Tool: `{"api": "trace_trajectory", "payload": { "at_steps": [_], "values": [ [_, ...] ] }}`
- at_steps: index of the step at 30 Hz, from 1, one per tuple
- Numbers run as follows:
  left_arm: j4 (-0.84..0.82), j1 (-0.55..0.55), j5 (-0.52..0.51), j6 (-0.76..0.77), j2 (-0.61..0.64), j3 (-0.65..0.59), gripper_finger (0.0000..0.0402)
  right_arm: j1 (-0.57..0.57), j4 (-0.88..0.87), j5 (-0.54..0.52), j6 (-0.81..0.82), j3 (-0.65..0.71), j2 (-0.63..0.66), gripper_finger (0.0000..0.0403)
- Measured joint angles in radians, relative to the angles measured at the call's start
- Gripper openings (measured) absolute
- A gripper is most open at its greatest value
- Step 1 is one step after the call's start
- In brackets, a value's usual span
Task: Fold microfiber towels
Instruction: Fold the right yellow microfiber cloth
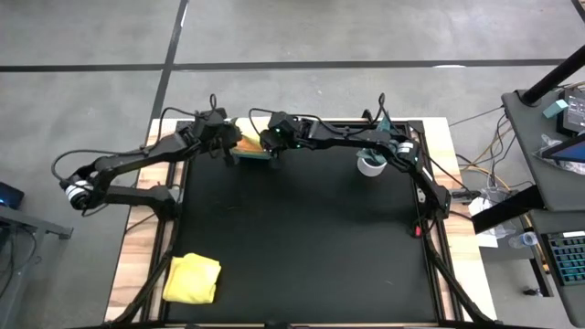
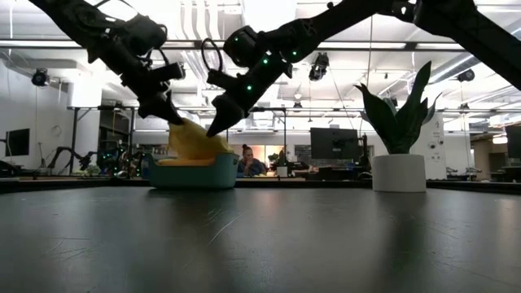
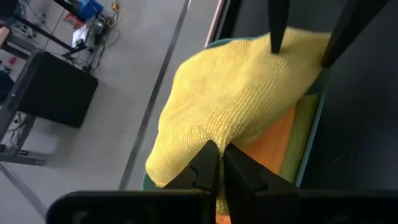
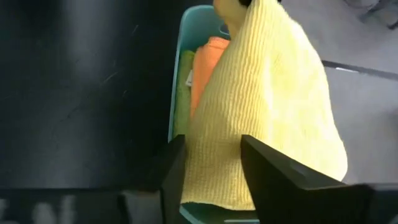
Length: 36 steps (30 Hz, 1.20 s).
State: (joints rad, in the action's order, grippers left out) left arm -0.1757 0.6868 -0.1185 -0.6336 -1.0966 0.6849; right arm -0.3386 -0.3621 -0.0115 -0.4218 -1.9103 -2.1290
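Note:
A yellow microfiber towel (image 3: 242,93) is raised in a peak over the teal bin (image 2: 193,175) at the table's far side. An orange towel (image 3: 273,140) and a lime green one (image 3: 303,121) lie in the bin beneath it. My left gripper (image 3: 221,149) is shut on the yellow towel at the bin's left side. My right gripper (image 4: 212,142) is open at the bin's right side, one finger (image 3: 275,34) over the towel and the other at its edge. Another yellow towel (image 1: 192,279) lies folded on the table's near left corner. My left gripper pinches a bunched part of the yellow towel (image 3: 214,134) between its two fingers, slanting down from the table's left. The towel rises to the fingers and drapes down from them into the bin. My right gripper's fingers straddle the towel's other end (image 4: 217,124); I cannot tell whether they touch it.
A small potted plant (image 1: 370,164) in a white pot stands right of the bin, under my right arm. The black mat (image 1: 302,247) covers the table between the bin and the near edge.

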Motion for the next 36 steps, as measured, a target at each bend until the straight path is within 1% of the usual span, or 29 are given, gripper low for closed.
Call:
{"api": "trace_trajectory", "payload": {
  "at_steps": [3, 5, 8, 12, 15, 17, 20, 21, 24, 28, 30, 32, 34, 36],
  "values": [
    [0.001, 0.0, 0.01, 0.001, 0.012, 0.001, 0.0, 0.0, 0.014, -0.018, 0.018, 0.0, -0.009, 0.0164],
    [0.001, 0.0, 0.013, 0.001, 0.014, 0.001, 0.0, 0.0, 0.03, -0.041, 0.024, 0.0, -0.019, 0.0173],
    [0.001, 0.0, 0.019, 0.003, 0.018, 0.001, 0.0, 0.0, 0.037, -0.108, 0.006, 0.0, -0.033, 0.0179],
    [0.0, 0.0, 0.04, 0.003, 0.02, 0.005, 0.0, 0.0, 0.054, -0.121, -0.002, 0.001, -0.044, 0.0175],
    [0.002, -0.001, 0.049, 0.002, 0.027, 0.012, 0.0, 0.0, 0.058, -0.123, -0.04, 0.001, -0.044, 0.0148],
    [0.001, -0.001, 0.049, 0.001, 0.036, 0.016, 0.0, 0.0, 0.052, -0.124, -0.067, 0.001, -0.041, 0.011],
    [-0.013, -0.002, 0.05, -0.001, 0.054, 0.03, 0.0, 0.0, 0.027, -0.131, -0.115, 0.001, -0.017, 0.0034],
    [-0.033, -0.002, 0.053, -0.001, 0.061, 0.04, 0.0, 0.0, 0.008, -0.131, -0.127, 0.001, -0.002, 0.0023],
    [-0.109, -0.003, 0.071, -0.001, 0.072, 0.078, 0.0, 0.0, -0.047, -0.141, -0.147, 0.001, 0.05, 0.0015],
    [-0.203, -0.012, 0.145, -0.001, 0.08, 0.133, 0.0, 0.002, -0.143, -0.131, -0.162, 0.001, 0.139, 0.001],
    [-0.24, -0.024, 0.193, 0.0, 0.083, 0.162, 0.0, 0.002, -0.208, -0.077, -0.155, 0.001, 0.191, 0.001],
    [-0.28, -0.044, 0.26, 0.001, 0.086, 0.196, 0.0, 0.002, -0.288, 0.028, -0.139, 0.001, 0.244, 0.0009],
    [-0.304, -0.072, 0.339, 0.002, 0.092, 0.226, 0.0, 0.0, -0.368, 0.176, -0.111, 0.001, 0.295, 0.0009],
    [-0.309, -0.105, 0.438, 0.022, 0.104, 0.251, 0.0, -0.001, -0.434, 0.347, -0.069, 0.001, 0.339, 0.0009]
  ]
}}
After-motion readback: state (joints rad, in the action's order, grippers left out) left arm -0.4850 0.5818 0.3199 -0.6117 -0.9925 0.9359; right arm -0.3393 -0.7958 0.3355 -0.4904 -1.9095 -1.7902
